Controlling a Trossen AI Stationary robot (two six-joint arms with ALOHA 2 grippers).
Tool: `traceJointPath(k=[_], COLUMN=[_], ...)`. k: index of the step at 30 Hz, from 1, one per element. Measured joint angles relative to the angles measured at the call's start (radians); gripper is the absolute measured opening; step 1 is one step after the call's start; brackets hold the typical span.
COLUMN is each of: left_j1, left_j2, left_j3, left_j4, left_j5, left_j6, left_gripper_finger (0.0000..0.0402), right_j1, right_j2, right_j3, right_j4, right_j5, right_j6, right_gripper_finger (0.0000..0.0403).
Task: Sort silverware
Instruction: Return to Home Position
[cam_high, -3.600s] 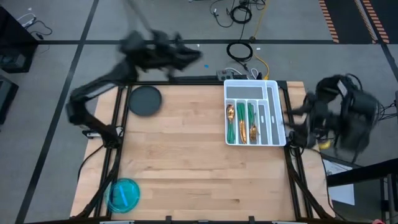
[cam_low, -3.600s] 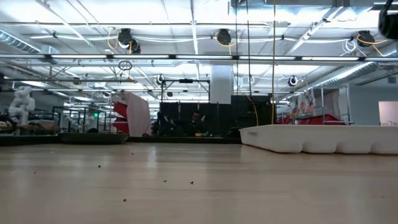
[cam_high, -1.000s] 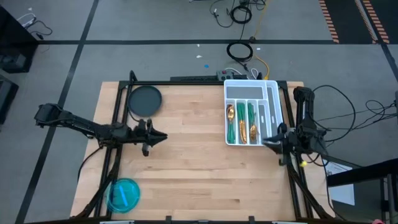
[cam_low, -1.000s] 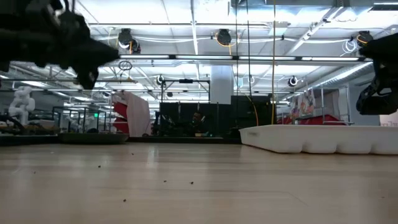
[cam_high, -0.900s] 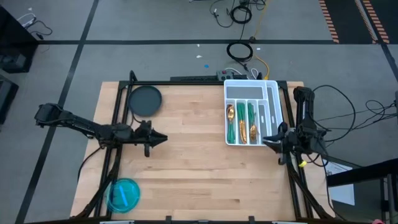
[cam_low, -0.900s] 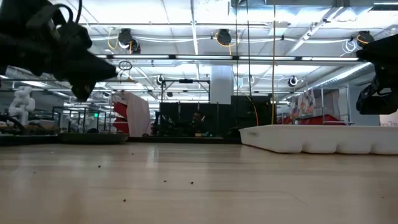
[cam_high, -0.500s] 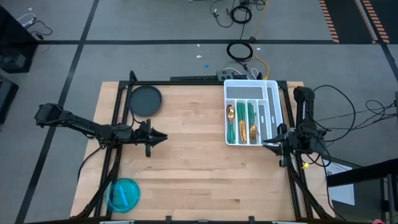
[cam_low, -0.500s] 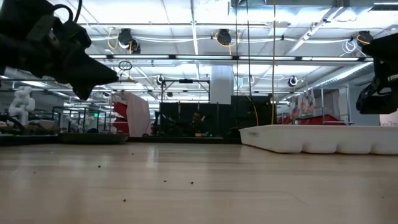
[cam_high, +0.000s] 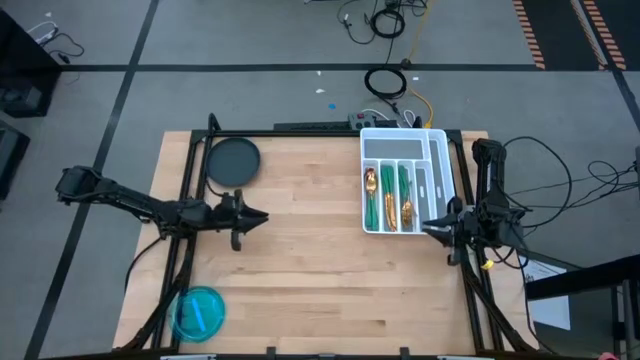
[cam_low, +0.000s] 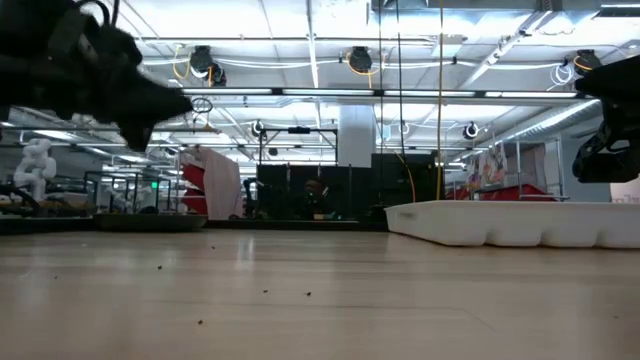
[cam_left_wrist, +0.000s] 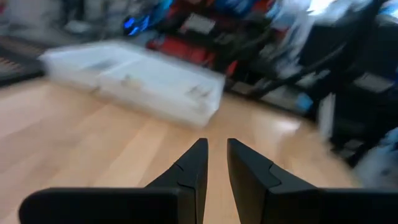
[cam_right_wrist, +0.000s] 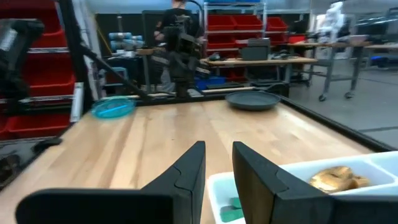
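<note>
Silverware (cam_high: 386, 205) with shiny gold heads and slim green handles lies in three neighbouring long slots of the white divided plastic tray (cam_high: 404, 149), which sits on the right part of the pale wooden bench (cam_high: 300, 270).

At the left edge of the bench rests a round, translucent blue dish (cam_high: 199, 312), well apart from a round dark grey plate (cam_high: 233, 162) near the other left corner. Between the two, the left pincer (cam_high: 258, 217) hovers above the wood and points toward the tray. Its fingers stand a narrow slit apart and hold nothing.

The right pincer (cam_high: 430, 228) hangs over a corner of the tray, pointing across the bench. It too is empty, with only a narrow gap.
</note>
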Motion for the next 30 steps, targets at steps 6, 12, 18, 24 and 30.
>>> traceJointPath(k=[6,12,18,24,30], left_j1=[-0.001,0.0,0.0,0.0,0.0], left_j2=[-0.122,-0.431,-0.742,-0.768,-0.769], left_j3=[0.0,0.0,-0.001,-0.001,-0.001], left_j4=[0.113,-0.075,-0.474,-0.611,-0.628], left_j5=[0.135,0.201,0.147,0.038,0.036], left_j6=[0.006,0.014,0.003,0.049,0.0], left_gripper_finger=[0.0067,0.0067,0.0067,0.0067,0.0067], right_j1=[0.0,0.0,0.001,0.002,0.002], right_j2=[0.0,0.0,0.0,0.005,0.005], right_j3=[0.0,0.0,-0.001,-0.001,-0.001], right_j4=[-0.001,-0.006,-0.009,-0.015,-0.004], right_j5=[0.013,0.026,0.065,0.063,0.025], right_j6=[0.065,0.047,-0.033,-0.088,0.035], right_gripper_finger=[0.0073,0.0073,0.0068,0.0066,0.0066])
